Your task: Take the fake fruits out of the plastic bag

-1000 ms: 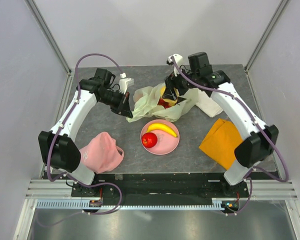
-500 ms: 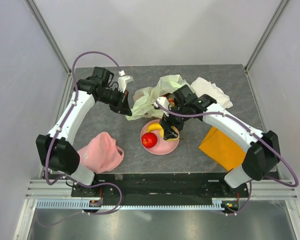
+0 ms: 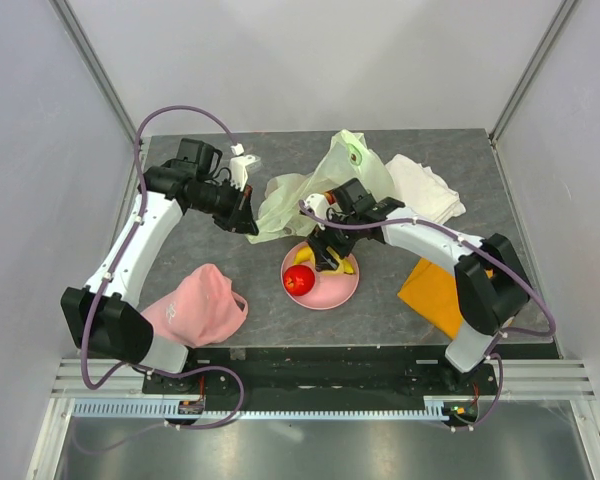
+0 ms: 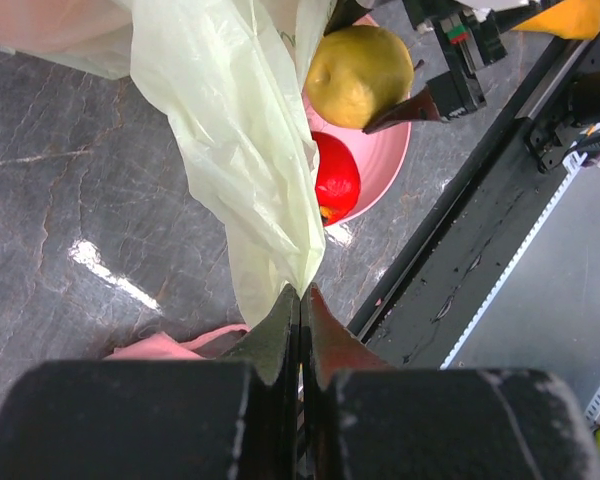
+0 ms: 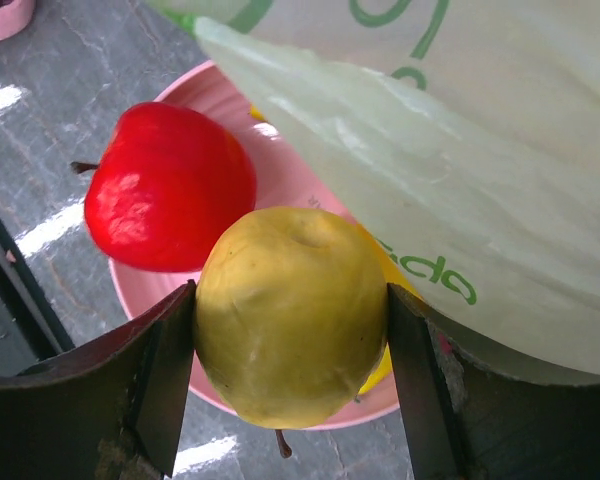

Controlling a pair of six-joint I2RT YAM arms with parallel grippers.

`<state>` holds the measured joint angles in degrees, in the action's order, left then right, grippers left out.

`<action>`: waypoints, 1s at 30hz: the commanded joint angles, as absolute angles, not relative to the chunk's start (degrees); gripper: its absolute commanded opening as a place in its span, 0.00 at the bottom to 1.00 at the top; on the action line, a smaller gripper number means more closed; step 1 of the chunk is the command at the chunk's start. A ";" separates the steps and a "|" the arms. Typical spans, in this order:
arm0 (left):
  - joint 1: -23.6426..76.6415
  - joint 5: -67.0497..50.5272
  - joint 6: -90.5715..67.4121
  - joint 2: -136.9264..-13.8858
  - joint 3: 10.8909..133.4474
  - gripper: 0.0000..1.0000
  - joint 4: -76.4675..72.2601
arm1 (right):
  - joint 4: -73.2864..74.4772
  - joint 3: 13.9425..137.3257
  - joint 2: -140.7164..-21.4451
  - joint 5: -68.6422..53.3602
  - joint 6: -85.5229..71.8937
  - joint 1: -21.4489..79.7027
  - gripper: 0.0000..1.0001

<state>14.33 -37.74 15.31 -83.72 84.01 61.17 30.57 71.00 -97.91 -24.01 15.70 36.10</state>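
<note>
A pale yellow-green plastic bag point(image 3: 290, 200) hangs crumpled behind the pink plate point(image 3: 332, 293). My left gripper point(image 3: 252, 222) is shut on the bag's lower edge point(image 4: 240, 130), with its tips point(image 4: 302, 296) pinching the film. My right gripper point(image 3: 325, 252) hovers low over the plate and is shut on a round yellow-green fruit point(image 5: 292, 315), which also shows in the left wrist view point(image 4: 358, 75). A red apple point(image 3: 298, 280) lies on the plate point(image 5: 230, 100) beside it. The banana point(image 3: 342, 266) is mostly hidden under the gripper.
A pink cap-like cloth point(image 3: 200, 305) lies at the near left. An orange cloth point(image 3: 435, 285) is at the near right and a white folded cloth point(image 3: 425, 190) behind it. The table's near edge and black rail point(image 4: 480, 230) run close by the plate.
My right arm came out of the bag and swung down over the plate, carrying the yellow-green fruit. The bag's right side rose and shifted back. The left gripper kept its pinch.
</note>
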 commanded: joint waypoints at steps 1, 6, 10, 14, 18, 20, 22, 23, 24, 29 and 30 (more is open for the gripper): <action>14.06 -36.65 16.96 -82.62 83.50 0.01 60.73 | 26.46 72.42 -100.46 -23.47 14.50 36.04 0.65; 14.06 -36.30 17.14 -83.05 83.76 0.02 60.82 | 26.37 72.86 -102.56 -23.73 14.24 35.95 0.66; 14.06 -36.30 17.14 -83.50 83.94 0.01 60.82 | 25.93 73.12 -103.71 -23.12 13.98 36.03 0.70; 14.06 -36.74 17.14 -84.20 84.11 0.01 60.82 | 25.49 73.30 -103.89 -22.41 13.27 36.04 0.82; 14.06 -37.26 17.05 -84.46 84.37 0.01 60.82 | 25.40 73.39 -102.40 -21.45 12.13 35.95 0.98; 14.06 -37.62 17.05 -84.55 84.38 0.01 60.82 | 25.66 73.30 -101.17 -21.10 12.13 35.95 0.98; 14.06 -37.97 17.05 -84.46 84.29 0.02 60.82 | 27.32 73.56 -99.32 -20.83 12.39 36.03 0.98; 14.06 -38.14 17.05 -84.55 84.20 0.02 60.82 | 28.12 73.83 -98.71 -20.66 12.91 36.04 0.98; 14.06 -38.23 17.05 -84.46 84.20 0.02 60.82 | 29.26 74.52 -97.48 -19.87 13.27 35.95 0.98; 14.06 -39.28 16.61 -83.67 84.29 0.02 60.82 | 40.68 81.63 -91.87 -19.16 18.00 35.86 0.98; 14.06 -39.72 16.52 -83.15 84.11 0.02 60.82 | 44.00 83.13 -90.98 -20.12 18.45 35.77 0.98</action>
<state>14.33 -36.69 15.31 -84.47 83.59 61.19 34.70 75.29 -98.15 -19.88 14.68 36.10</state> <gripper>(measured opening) 0.023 0.982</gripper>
